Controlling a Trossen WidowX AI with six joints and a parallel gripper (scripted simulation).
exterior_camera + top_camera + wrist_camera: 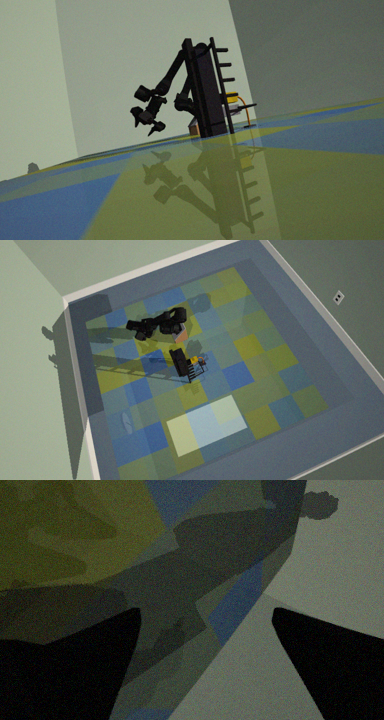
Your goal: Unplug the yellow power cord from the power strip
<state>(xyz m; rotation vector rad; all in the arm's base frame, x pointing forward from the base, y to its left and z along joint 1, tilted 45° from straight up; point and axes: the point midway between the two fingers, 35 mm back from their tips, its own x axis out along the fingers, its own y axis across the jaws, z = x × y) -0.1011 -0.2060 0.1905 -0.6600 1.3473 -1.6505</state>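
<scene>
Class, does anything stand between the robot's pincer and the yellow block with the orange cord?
Yes. An upright black panel stands between the open pincer and the yellow block, which sits on the panel's far side; the arm would probably need to go around.

Bare room, checkered floor (243, 375) (325, 175) (120, 540), wall outlet (338, 297)

Noted yellow plug (194, 359) (232, 99), blocky, raised | well apart from pincer (133, 331) (142, 131) (207, 610) | noted orange cord (201, 357) (247, 111), arching floorward
</scene>
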